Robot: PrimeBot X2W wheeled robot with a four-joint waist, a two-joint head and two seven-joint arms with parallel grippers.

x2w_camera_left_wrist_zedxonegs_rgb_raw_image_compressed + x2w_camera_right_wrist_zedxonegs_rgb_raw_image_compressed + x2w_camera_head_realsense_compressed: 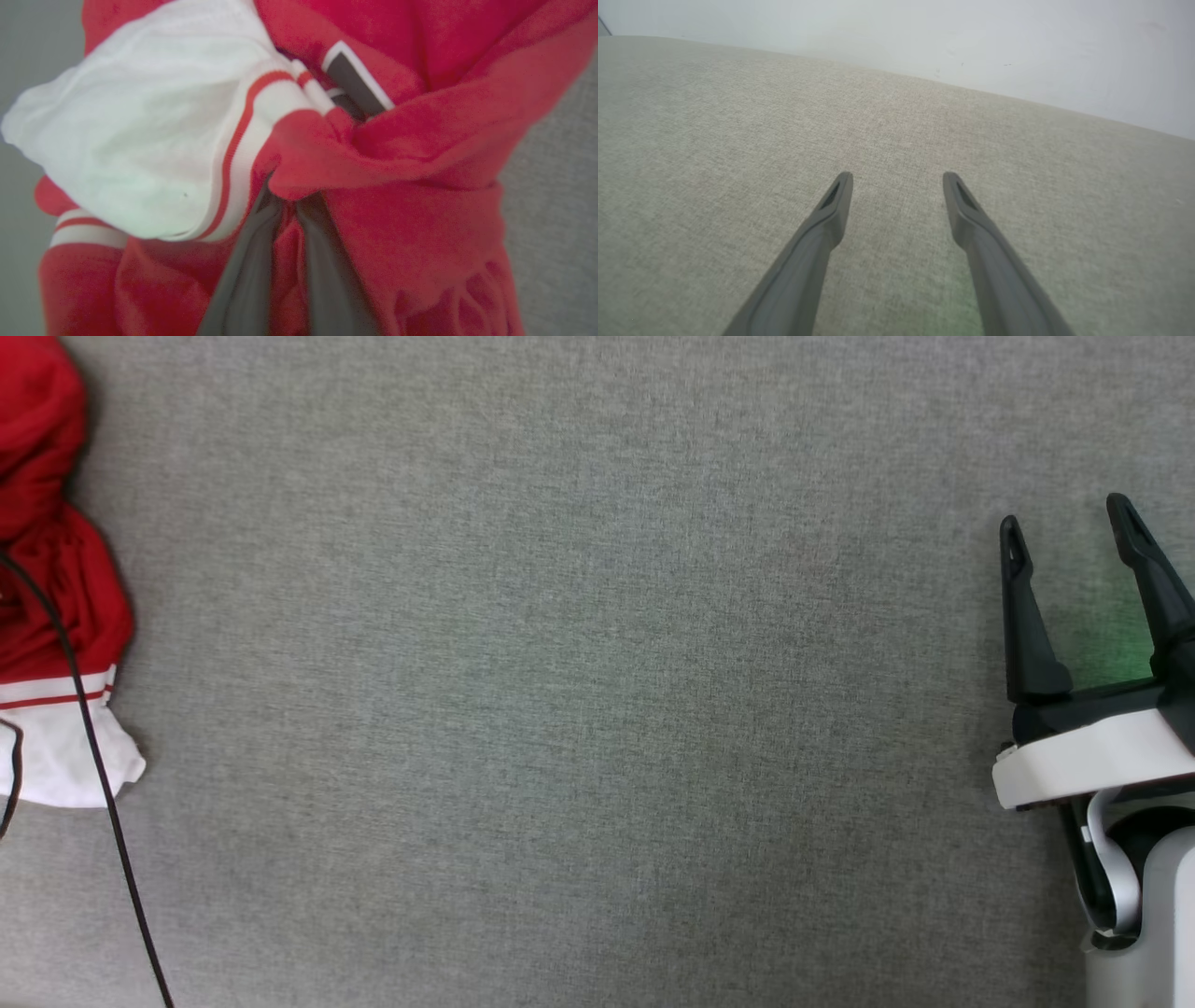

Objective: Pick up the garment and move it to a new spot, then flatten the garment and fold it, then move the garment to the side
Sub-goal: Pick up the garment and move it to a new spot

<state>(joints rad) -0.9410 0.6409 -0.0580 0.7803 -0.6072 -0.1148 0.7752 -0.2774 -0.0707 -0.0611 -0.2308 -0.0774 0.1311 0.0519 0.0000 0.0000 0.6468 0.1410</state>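
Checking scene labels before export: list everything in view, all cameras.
garment: one, red with white striped trim, bunched at the head view's left edge, partly out of frame
cable: at least one, black, crossing the garment and running down that view
surface: one, grey fabric, beneath the grippers
wall: one, white, beyond the surface's far edge
left gripper: one, dark, shut on the garment
right gripper: one, dark fingers, open, over the surface at right
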